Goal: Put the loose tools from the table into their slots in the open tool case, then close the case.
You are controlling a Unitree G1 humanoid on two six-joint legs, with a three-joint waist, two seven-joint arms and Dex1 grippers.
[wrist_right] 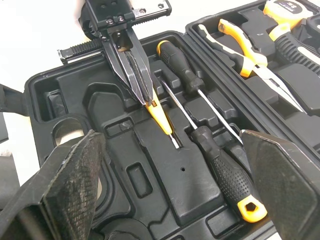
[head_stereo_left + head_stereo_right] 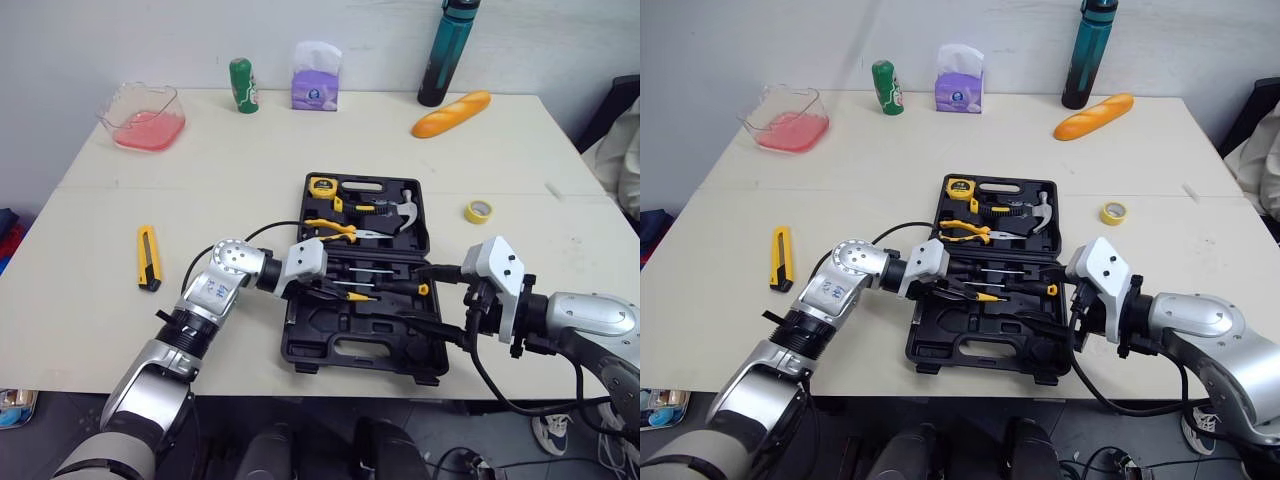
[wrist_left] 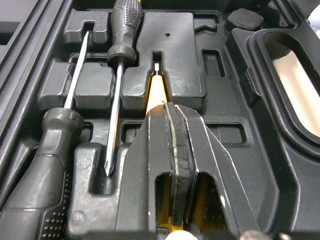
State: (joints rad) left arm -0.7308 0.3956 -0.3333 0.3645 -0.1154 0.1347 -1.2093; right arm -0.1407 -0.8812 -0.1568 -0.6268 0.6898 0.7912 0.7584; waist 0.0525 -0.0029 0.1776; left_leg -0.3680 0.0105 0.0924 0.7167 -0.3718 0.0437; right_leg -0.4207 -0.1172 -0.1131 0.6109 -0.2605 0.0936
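Observation:
The black tool case (image 2: pixel 330 355) lies open in the middle of the table. My left gripper (image 2: pixel 325 290) is shut on a small yellow screwdriver (image 1: pixel 161 117), whose tip rests in a moulded slot (image 3: pixel 157 60) of the near half. Beside it, two black-handled screwdrivers (image 1: pixel 220 170) sit in their slots. The far half holds pliers (image 2: pixel 335 228), a tape measure (image 2: pixel 322 185) and a hammer (image 2: pixel 402 213). At the case's right edge my right gripper (image 2: pixel 440 300) stands open with nothing between its fingers. A yellow utility knife (image 2: pixel 148 257) lies loose on the table to the left.
A yellow tape roll (image 2: pixel 479 211) lies right of the case. Along the far edge stand a pink container (image 2: pixel 142 115), a green can (image 2: pixel 243 85), a tissue pack (image 2: pixel 316 78), a teal bottle (image 2: pixel 448 50) and a bread loaf (image 2: pixel 451 113).

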